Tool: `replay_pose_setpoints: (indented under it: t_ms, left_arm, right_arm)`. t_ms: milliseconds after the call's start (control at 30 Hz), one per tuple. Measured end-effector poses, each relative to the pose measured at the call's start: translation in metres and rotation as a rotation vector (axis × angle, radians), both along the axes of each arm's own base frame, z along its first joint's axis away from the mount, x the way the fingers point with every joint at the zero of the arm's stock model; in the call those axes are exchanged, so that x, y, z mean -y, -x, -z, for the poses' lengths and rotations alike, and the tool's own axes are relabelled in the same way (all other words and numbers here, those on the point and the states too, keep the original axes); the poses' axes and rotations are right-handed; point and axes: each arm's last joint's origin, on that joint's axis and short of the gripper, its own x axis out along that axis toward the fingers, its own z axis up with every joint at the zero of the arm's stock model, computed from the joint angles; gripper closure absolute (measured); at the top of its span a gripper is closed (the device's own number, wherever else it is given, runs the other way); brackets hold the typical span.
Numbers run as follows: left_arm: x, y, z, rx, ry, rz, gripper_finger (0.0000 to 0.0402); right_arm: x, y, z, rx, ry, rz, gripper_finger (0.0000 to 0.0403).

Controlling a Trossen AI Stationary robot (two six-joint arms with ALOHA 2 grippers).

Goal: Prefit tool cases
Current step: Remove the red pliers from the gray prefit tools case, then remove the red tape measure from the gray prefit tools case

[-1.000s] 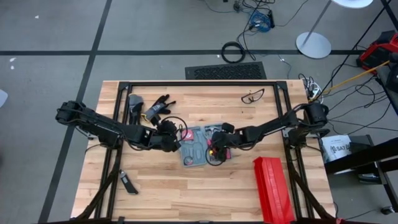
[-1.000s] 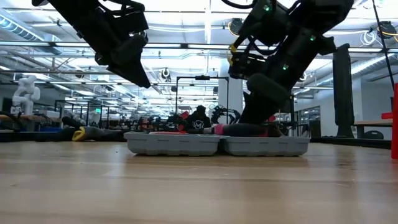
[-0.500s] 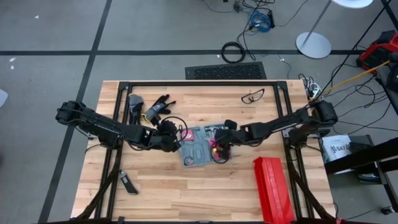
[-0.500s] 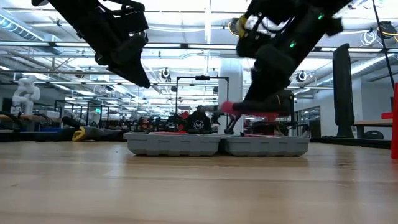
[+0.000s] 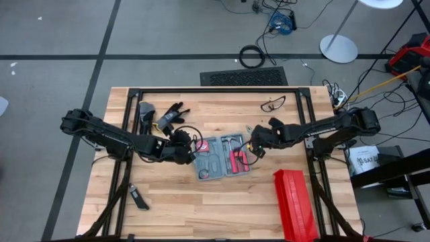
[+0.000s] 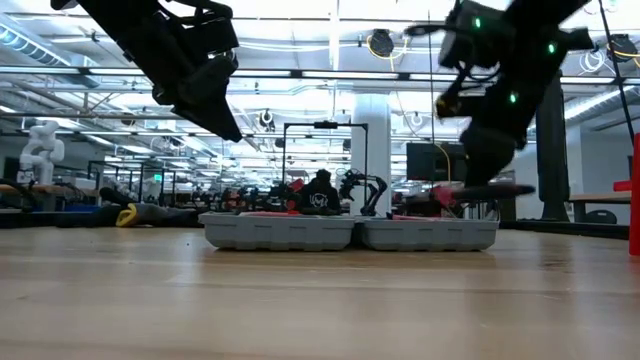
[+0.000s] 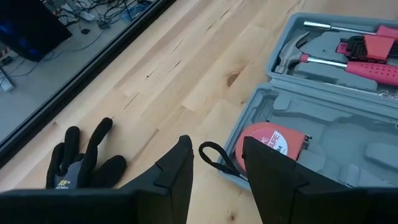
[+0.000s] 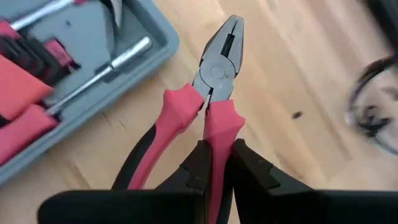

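The tool case lies open and flat near the middle of the surface, a hammer and a red tape measure in its grey slots. Just off the case's right edge, the right gripper hangs above the wood, jaws clenched on pink-handled pliers. The left gripper hovers at the case's left edge, jaws released. Black gloves lie toward the far edge, a red box near the right front corner.
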Motion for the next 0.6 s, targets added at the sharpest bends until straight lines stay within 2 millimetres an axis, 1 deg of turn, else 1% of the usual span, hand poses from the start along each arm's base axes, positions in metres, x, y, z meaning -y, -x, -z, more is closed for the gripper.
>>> replay_pose_setpoints:
  t_ms: [100, 200, 300, 433, 500, 600]
  left_arm:
    - [0.000, 0.000, 0.000, 0.000, 0.000, 0.000, 0.0256]
    - [0.000, 0.000, 0.000, 0.001, 0.000, 0.000, 0.0256]
    - [0.000, 0.000, 0.000, 0.000, 0.000, 0.000, 0.0256]
    - [0.000, 0.000, 0.000, 0.000, 0.000, 0.000, 0.0256]
    - [0.000, 0.000, 0.000, 0.000, 0.000, 0.000, 0.0256]
    - [0.000, 0.000, 0.000, -0.013, 0.004, 0.022, 0.0256]
  right_arm:
    - [0.005, 0.005, 0.015, 0.029, -0.015, 0.017, 0.0369]
    - [0.009, 0.006, 0.022, 0.072, -0.037, 0.021, 0.0367]
    - [0.011, 0.008, 0.026, 0.067, -0.044, 0.033, 0.0333]
    - [0.013, 0.007, 0.025, 0.084, -0.038, 0.041, 0.0282]
    - [0.013, 0.005, 0.024, 0.103, -0.037, 0.039, 0.0268]
    - [0.013, 0.004, 0.021, 0.126, -0.035, 0.028, 0.0261]
